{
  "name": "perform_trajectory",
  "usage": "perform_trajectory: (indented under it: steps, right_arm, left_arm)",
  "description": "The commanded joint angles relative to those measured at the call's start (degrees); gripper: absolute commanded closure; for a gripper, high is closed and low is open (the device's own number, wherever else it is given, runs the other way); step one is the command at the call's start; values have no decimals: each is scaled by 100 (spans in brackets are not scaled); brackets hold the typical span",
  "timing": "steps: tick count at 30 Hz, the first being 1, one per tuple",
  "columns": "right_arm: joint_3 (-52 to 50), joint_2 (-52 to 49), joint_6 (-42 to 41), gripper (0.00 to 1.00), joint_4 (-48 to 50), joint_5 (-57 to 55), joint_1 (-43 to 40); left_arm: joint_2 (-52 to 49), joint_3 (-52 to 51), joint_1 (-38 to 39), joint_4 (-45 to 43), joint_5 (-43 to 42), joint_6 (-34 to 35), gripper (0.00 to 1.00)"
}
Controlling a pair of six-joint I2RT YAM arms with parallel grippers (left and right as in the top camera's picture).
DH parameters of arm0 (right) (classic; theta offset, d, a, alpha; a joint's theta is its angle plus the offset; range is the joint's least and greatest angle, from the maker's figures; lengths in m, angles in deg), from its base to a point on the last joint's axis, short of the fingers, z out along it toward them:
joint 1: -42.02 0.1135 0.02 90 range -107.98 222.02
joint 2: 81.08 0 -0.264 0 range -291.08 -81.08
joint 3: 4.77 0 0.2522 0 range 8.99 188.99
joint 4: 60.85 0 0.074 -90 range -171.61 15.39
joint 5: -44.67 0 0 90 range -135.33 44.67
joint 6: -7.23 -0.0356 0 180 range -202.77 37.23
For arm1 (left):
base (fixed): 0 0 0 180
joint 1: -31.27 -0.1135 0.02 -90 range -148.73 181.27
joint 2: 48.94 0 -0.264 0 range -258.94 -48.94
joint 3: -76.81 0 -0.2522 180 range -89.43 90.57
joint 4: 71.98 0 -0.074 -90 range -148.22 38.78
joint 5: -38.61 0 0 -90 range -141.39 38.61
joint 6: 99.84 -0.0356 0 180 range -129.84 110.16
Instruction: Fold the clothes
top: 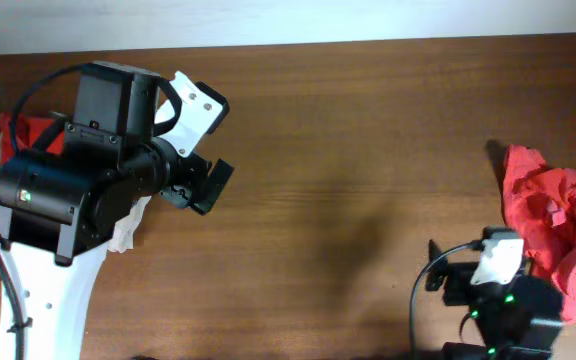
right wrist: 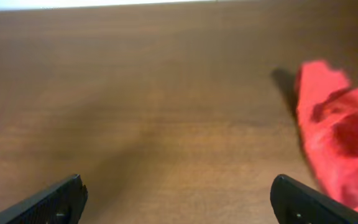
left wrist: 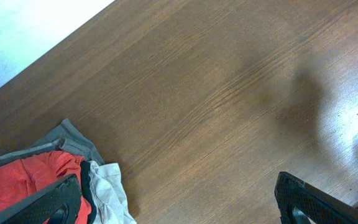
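**Both pincers gape wide and hold nothing; clothes lie in two heaps at the frame edges**

The clothes sit in two heaps on the brown wooden table (top: 368, 130). The red heap (top: 553, 215) lies crumpled at the right edge of the overhead frame, just above the right arm. In the right wrist view it fills the right edge. The mixed heap (top: 18, 135) sits at the left edge of the overhead frame, mostly hidden under the left arm. The left wrist view shows it in the lower left corner as three pieces: a red cloth (left wrist: 30, 180), a grey cloth (left wrist: 67, 140) above it and a white cloth (left wrist: 107, 190) to its right. No print on any piece can be read.

There are two arms, each with one pincer. The left gripper (top: 208, 142), in the upper left of the overhead frame, hangs over the table with its jaws spread as wide as they go. Wood and part of the white cloth show between them. The right gripper (right wrist: 176, 186), at the lower right of the overhead frame, also stands fully spread with nothing in its hold. Its two black fingertips sit in the lower corners of its own view, and the red heap lies near the right-hand one.
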State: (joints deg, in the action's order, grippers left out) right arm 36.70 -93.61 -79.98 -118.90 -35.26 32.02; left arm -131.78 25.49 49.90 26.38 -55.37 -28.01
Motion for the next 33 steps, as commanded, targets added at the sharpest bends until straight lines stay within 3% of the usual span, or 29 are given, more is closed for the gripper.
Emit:
perform_trajectory:
  steps: [1, 10, 33]
  right_arm:
    - [-734, 649, -22, 1, 216, 275, -15]
    - [-1821, 1235, -24, 1, 601, 455, -15]
    - [-1827, 1235, -22, 1, 592, 446, -15]
  left_arm:
    - [70, -28, 22, -9, 61, 61, 1]
    - [70, -28, 22, -7, 61, 61, 1]
    - [70, -28, 22, -7, 61, 59, 1]
